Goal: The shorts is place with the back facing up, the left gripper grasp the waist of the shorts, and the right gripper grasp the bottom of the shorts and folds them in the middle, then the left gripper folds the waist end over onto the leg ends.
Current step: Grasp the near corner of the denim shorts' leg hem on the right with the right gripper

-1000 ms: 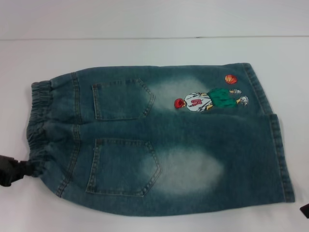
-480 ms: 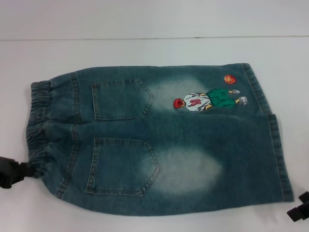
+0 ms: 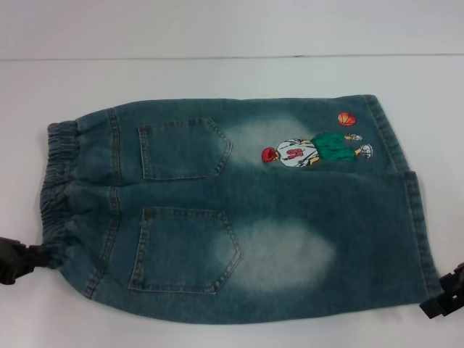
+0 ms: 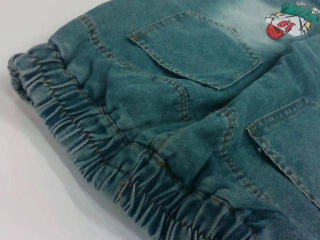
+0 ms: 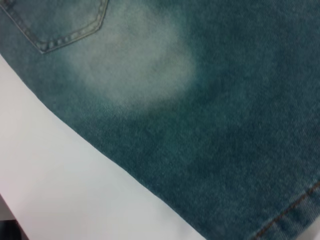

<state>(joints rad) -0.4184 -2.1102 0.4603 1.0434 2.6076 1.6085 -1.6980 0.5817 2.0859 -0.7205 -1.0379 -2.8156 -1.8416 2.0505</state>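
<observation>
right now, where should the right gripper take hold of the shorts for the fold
At the near corner of the bottom of the shorts, the flat stitched hem on the robot's right. The shorts lie flat, back up, so coming in low from the right near side suits. The right gripper sits just off that corner; the left gripper is at the waist of the shorts.

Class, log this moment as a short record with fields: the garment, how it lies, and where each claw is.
garment: denim shorts
lie: flat on white table, back pockets up
waist: on the robot's left
leg hems: on the robot's right
embroidery: basketball player on far leg
left claw: at near waist corner
right claw: at near hem corner
fold: not begun
</observation>
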